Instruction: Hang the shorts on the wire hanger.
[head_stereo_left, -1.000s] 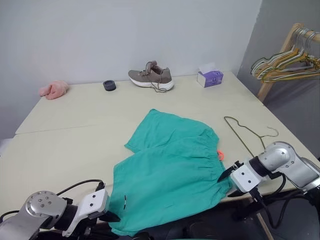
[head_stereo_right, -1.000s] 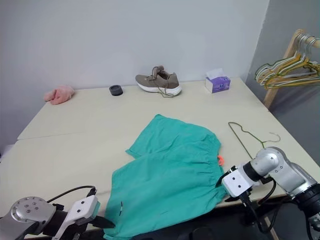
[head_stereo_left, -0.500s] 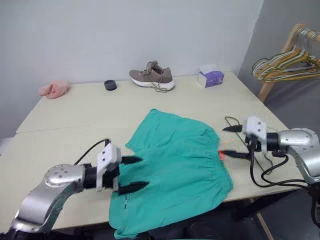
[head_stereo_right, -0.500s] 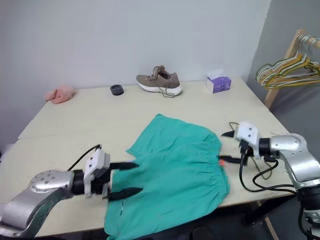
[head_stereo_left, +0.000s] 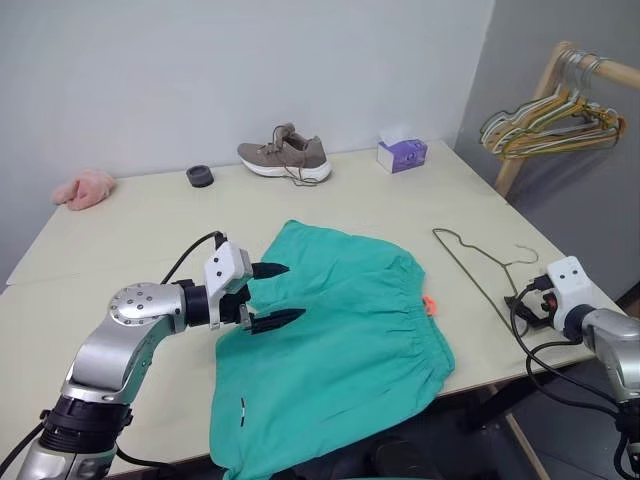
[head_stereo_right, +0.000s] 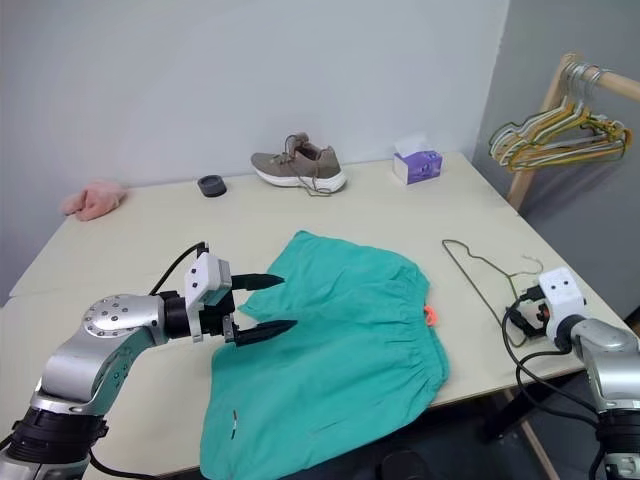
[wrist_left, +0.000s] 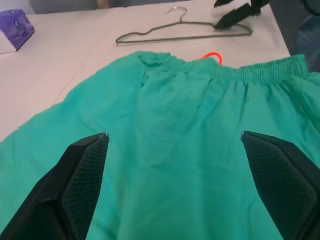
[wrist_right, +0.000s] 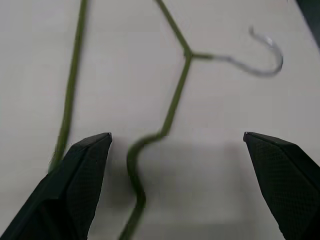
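Observation:
The teal-green shorts (head_stereo_left: 340, 330) lie flat on the table, waistband and orange tag (head_stereo_left: 428, 303) toward the right, their near part draped over the front edge. My left gripper (head_stereo_left: 290, 293) hovers open just above the shorts' left leg, nothing between its fingers; its wrist view looks across the fabric (wrist_left: 190, 125) to the wire hanger (wrist_left: 185, 35). The thin olive wire hanger (head_stereo_left: 480, 265) lies flat to the right of the shorts, hook toward the table's right edge. My right gripper (wrist_right: 176, 135) is open over the hanger's neck (wrist_right: 175, 100), near the right table edge.
A tan sneaker (head_stereo_left: 285, 157), a purple tissue box (head_stereo_left: 402, 154), a small black round thing (head_stereo_left: 200, 176) and a pink fuzzy cloth (head_stereo_left: 82, 187) sit along the back of the table. A wooden rack with a bunch of hangers (head_stereo_left: 545, 125) stands beyond the right edge.
Both grippers left the shorts and opened. The left rose and went forward over the shorts; the right swung right from the waistband to the hanger. The camera panned right.

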